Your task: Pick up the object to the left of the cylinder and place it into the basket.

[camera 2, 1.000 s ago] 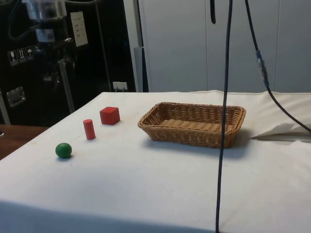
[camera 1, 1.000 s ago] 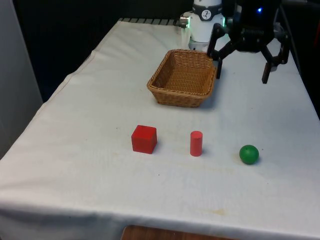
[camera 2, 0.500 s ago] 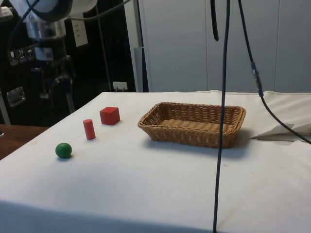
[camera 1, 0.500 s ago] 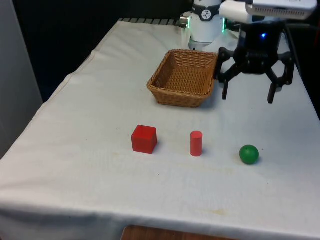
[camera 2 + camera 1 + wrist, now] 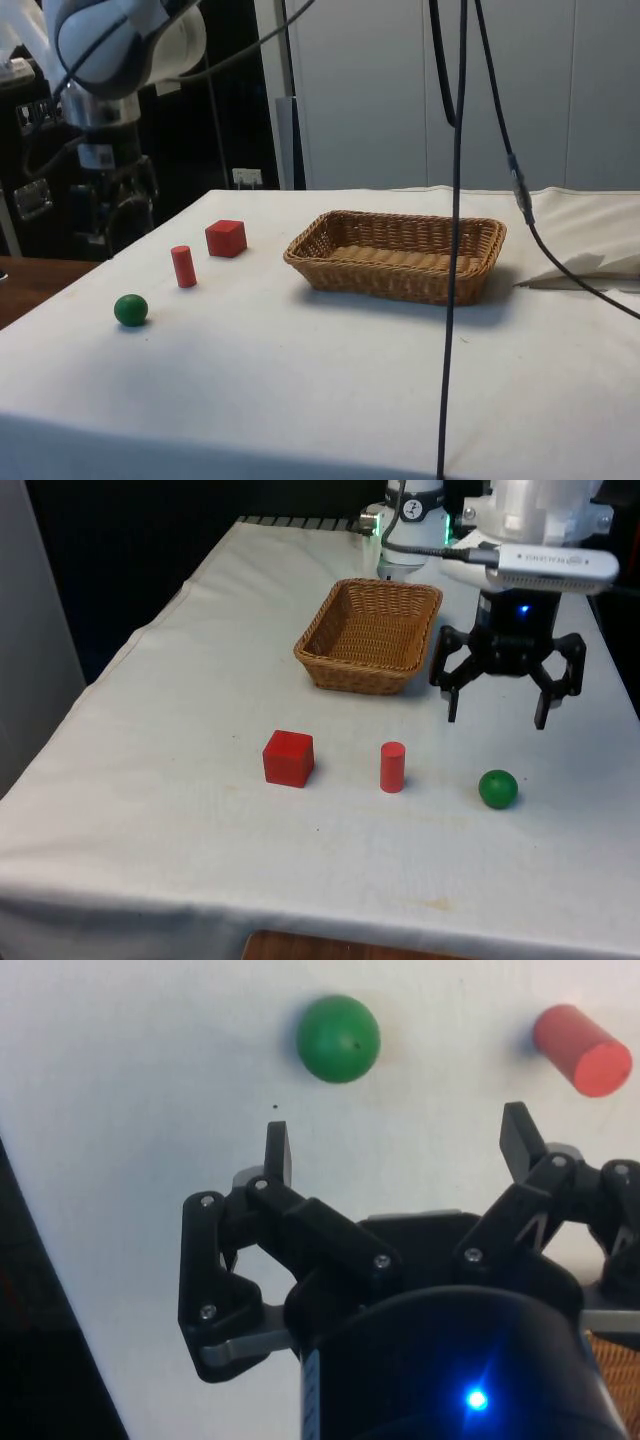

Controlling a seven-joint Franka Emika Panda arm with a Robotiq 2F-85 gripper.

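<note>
My gripper [image 5: 497, 721] is spread wide and holding nothing, hanging above the cloth between the basket [image 5: 368, 635] and the green ball [image 5: 498, 788]. In the side view the gripper [image 5: 107, 240] sits high over the table edge.

Target is the green ball, resting on the table at 3 o'clock from the red cylinder [image 5: 392, 767] in the front view, clear gap between them. Untouched so far. The cube lies at 9 o'clock from the cylinder, on the opposite side from the ball.

Risks as I judge them:
- Wrong pick. I'm closest to the ball; in the wrist view the green ball [image 5: 338, 1038] and red cylinder [image 5: 582, 1049] both lie ahead of my fingers [image 5: 277, 1152]. A drift toward the cylinder from here lands on the wrong object.
- Left/right mix-up. In the side view the red cube [image 5: 226, 238] and green ball [image 5: 130, 310] flank the red cylinder [image 5: 183, 266] along a diagonal, so "left" is easy to flip.
- Traverse too low. The cylinder stands near the ball; a low finger tips it and it rolls.
- Ball off-centre in my jaws: edge grip, roll-out, drop short of the basket [image 5: 398, 254].
</note>
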